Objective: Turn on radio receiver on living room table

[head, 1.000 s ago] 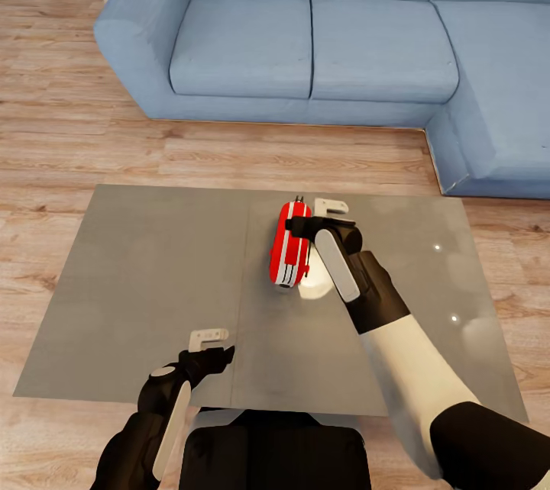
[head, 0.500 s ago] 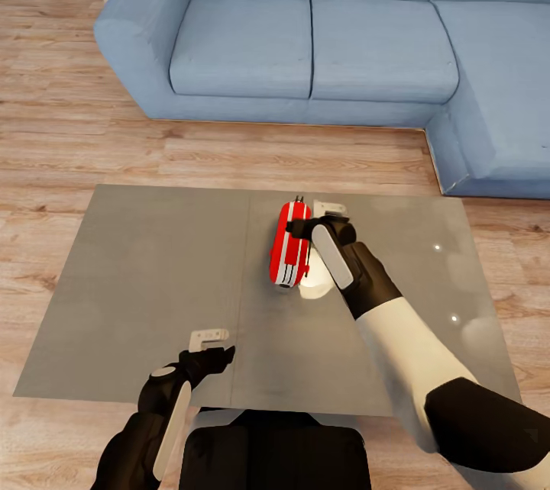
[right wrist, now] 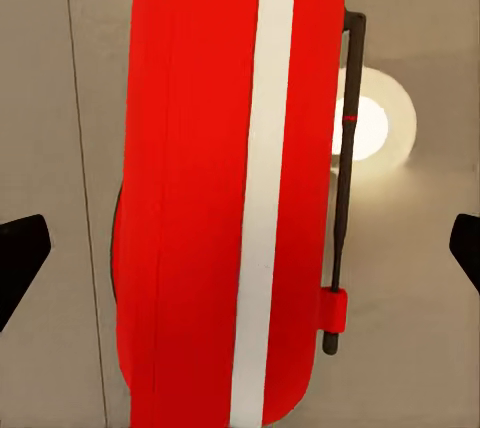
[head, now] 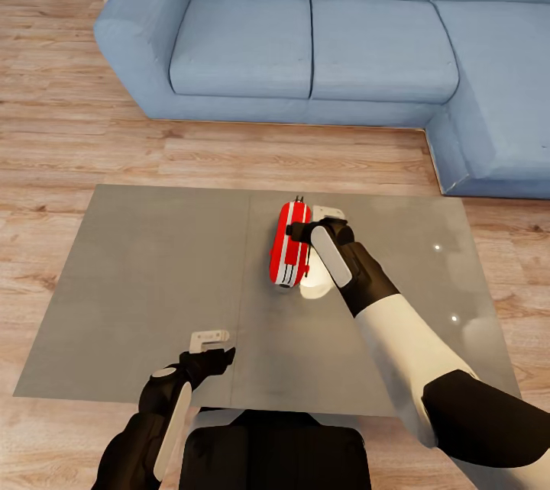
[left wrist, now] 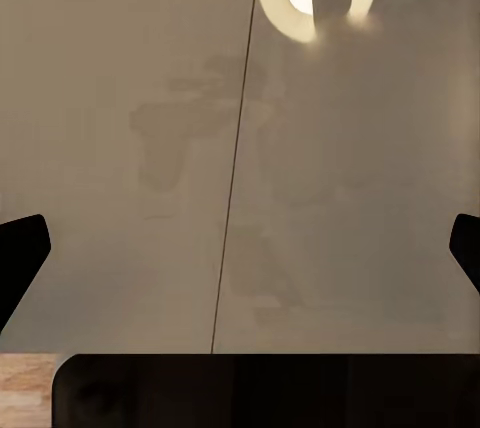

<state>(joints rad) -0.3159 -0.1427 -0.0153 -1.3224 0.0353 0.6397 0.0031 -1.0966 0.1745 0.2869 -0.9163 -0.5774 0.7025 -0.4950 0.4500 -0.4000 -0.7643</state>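
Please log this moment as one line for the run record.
right claw: open over radio | left claw: open above table | radio: lying on table

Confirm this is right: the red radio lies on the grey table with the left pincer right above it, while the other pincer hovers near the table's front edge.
Wrong arm. In the head view the right pincer is over the red radio on the grey table; its wrist view looks straight onto the radio. The left pincer is the one near the front edge.
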